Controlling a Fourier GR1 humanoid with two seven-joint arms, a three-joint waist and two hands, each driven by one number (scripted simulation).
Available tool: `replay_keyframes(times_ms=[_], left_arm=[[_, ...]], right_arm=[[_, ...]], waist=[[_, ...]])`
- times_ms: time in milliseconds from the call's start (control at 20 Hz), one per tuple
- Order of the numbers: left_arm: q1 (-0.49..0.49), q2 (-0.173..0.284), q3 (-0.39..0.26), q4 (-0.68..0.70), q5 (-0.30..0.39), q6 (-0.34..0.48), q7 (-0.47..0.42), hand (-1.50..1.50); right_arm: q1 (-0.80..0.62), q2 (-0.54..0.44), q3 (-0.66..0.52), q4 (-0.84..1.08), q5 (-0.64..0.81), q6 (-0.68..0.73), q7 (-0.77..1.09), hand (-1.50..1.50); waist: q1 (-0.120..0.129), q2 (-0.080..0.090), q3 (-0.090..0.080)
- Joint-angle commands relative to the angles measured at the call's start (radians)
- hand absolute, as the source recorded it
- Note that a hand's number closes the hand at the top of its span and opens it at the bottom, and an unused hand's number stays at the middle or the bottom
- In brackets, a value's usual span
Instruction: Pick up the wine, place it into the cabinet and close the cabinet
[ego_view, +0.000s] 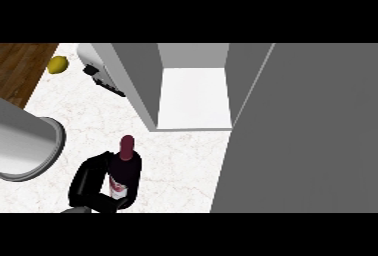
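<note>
**Wine bottle in hand, cabinet open**

The left hand (92, 186) curls round the wine bottle (125, 172) on the marble counter (177, 160), near the open cabinet (193, 95). Glass: likely heavy, slippery, breakable; a mid-body hold suits it best.

I have one view only, taken from my head and aimed steeply down at the bench (177, 150). It sits close above the top, facing toward the open cabinet (193, 95) at the bench's far edge; my own hand (92, 187) enters from the near edge.
</note>
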Motion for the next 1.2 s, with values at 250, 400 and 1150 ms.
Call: replay_keyframes(times_ms=[250, 400, 1150], left_arm=[[0.065, -0.045, -0.16, -0.219, 0.088, 0.041, 0.128, 1.5], [0.058, -0.045, -0.238, -0.203, 0.111, 0.109, 0.111, 1.5], [0.058, -0.046, -0.443, -0.442, 0.118, 0.434, 0.256, 1.5]], right_arm=[[0.067, -0.028, 0.029, -0.16, 0.091, -0.013, 0.021, -1.5], [0.13, -0.053, 0.079, -0.186, 0.112, -0.017, -0.03, -1.5], [0.217, -0.136, 0.088, -0.236, 0.066, -0.036, -0.108, -1.5]], waist=[[0.008, -0.002, 0.001], [-0.004, -0.002, 0.0], [-0.009, -0.001, 0.0]])
